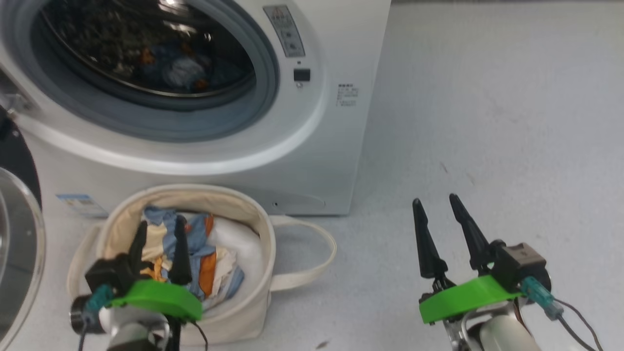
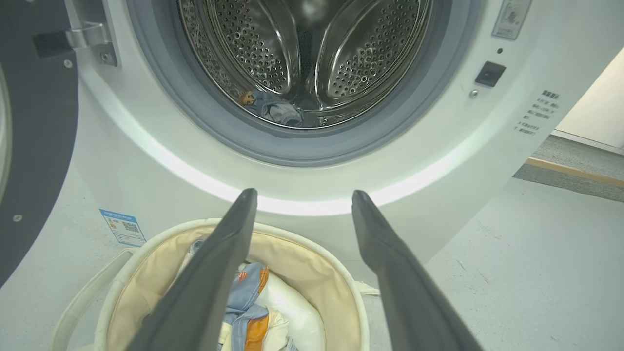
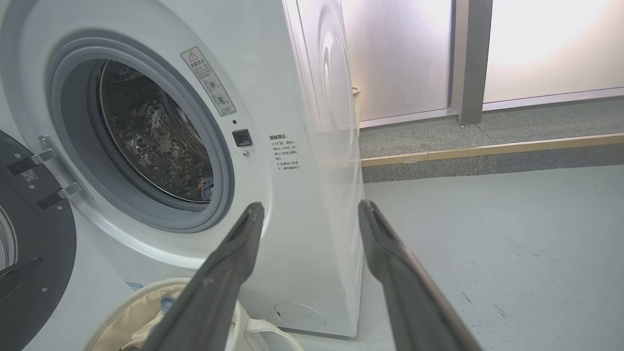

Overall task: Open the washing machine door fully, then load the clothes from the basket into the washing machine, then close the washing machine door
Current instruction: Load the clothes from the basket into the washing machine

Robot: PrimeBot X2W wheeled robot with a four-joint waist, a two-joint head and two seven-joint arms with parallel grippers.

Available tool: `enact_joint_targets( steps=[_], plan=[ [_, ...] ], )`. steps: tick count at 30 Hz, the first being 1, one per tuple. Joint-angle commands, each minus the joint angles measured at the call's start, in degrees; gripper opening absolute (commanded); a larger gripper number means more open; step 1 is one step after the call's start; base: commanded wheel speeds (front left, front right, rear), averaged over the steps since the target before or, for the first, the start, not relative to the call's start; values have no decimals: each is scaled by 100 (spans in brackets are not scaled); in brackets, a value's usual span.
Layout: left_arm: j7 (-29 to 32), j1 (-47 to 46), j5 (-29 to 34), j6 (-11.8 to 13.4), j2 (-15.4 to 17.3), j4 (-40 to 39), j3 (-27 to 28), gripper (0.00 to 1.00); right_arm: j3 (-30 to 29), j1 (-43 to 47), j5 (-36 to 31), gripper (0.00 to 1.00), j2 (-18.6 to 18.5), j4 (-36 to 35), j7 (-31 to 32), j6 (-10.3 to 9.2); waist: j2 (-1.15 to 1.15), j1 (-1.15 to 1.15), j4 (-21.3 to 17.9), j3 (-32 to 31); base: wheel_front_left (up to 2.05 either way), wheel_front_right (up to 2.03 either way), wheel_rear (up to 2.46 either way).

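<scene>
**Clothes in the basket under a spread left gripper**

The clothes (image 1: 207,265), light-blue fabric with orange and beige patches, lie crumpled in the left half of the basket (image 1: 243,314), against a plain white bundle (image 1: 236,243) that takes up the right half. One more blue garment (image 2: 273,109) lies at the bottom of the steel drum. The cream basket stands on the floor just in front of the washing machine (image 1: 321,146), below its round opening, with a loop handle (image 1: 334,251) trailing out to the right.

The washing machine door (image 1: 19,165) is swung wide to the left, its black inner face and glass bowl close beside the basket's left side. The drum mouth, ringed by the grey rubber seal (image 2: 292,153), stands unobstructed above the basket rim. To the right of the machine the grey floor (image 1: 487,122) stretches open up to a raised step with a wooden edge (image 3: 487,148).

The left gripper (image 1: 162,223) hangs over the basket's near side, fingers spread and empty, tips above the clothes and pointing toward the drum. The right gripper (image 1: 435,200), likewise spread and empty, sits over bare floor well to the right of the basket.
</scene>
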Motion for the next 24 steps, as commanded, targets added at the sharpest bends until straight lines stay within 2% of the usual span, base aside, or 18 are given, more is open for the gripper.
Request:
enact_joint_targets(
  steps=[1, 6, 11, 13, 24],
  plan=[
    [-28, -25, -17, 30, 74, -227, 119, 100, 111, -45, 24, 100, 15, -163, -28, 1, 0, 2, 98, -277, 0, 0, 0],
    [-28, 686, -67, 287, 72, -770, -334, 100, 73, 159, -14, 100, 15, -107, -28, 1, 0, 2, 248, -515, 0, 0, 0],
    [-28, 1220, 541, 524, 71, -1458, -561, 100, 11, 332, -11, 100, 15, -67, -28, 1, 0, 2, 391, -697, 0, 0, 0],
    [-28, 1401, 585, 605, 71, -1632, -606, 100, -8, 381, -14, 100, 15, -55, -28, 1, 0, 2, 443, -755, 0, 0, 0],
    [-28, 1642, 494, 767, 70, -1944, -850, 100, -13, 454, -9, 100, 15, -49, -28, 1, 0, 2, 569, -842, 0, 0, 0]
  ],
)
